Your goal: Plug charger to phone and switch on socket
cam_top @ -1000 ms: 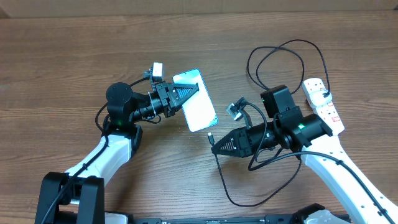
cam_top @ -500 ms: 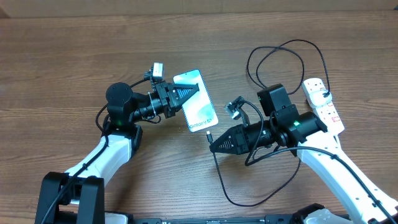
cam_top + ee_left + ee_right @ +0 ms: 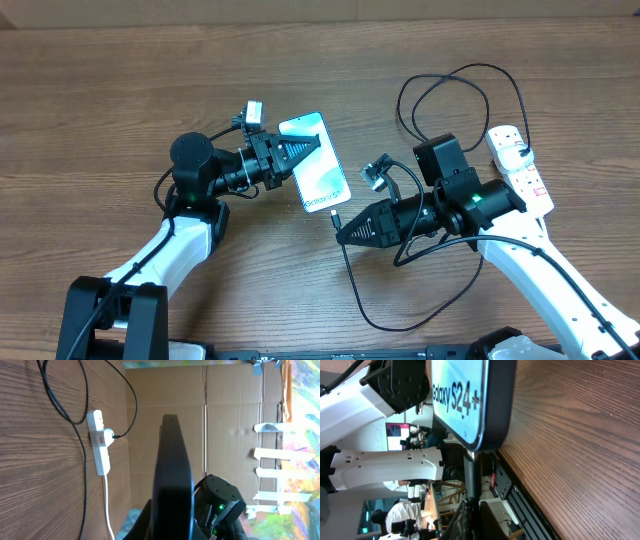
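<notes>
Phone [image 3: 318, 165]: screen lit, "Galaxy S24+", held angled in left gripper. Charger [image 3: 472, 477]: thin black cable, connector tip right at phone's lower end. Socket [image 3: 522, 165]: white strip, well right of phone.

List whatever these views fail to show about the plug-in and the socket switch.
- Right wrist: where the charger tip meets the phone, shadow hides whether it is seated.
- Overhead: that joint is too small.
- Left wrist, overhead: the socket switch position is too small to read.

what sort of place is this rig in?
Likely a robotics lab or workshop: taped cardboard panels behind the wooden table, plus a lit monitor and another person in the right wrist view's background.
</notes>
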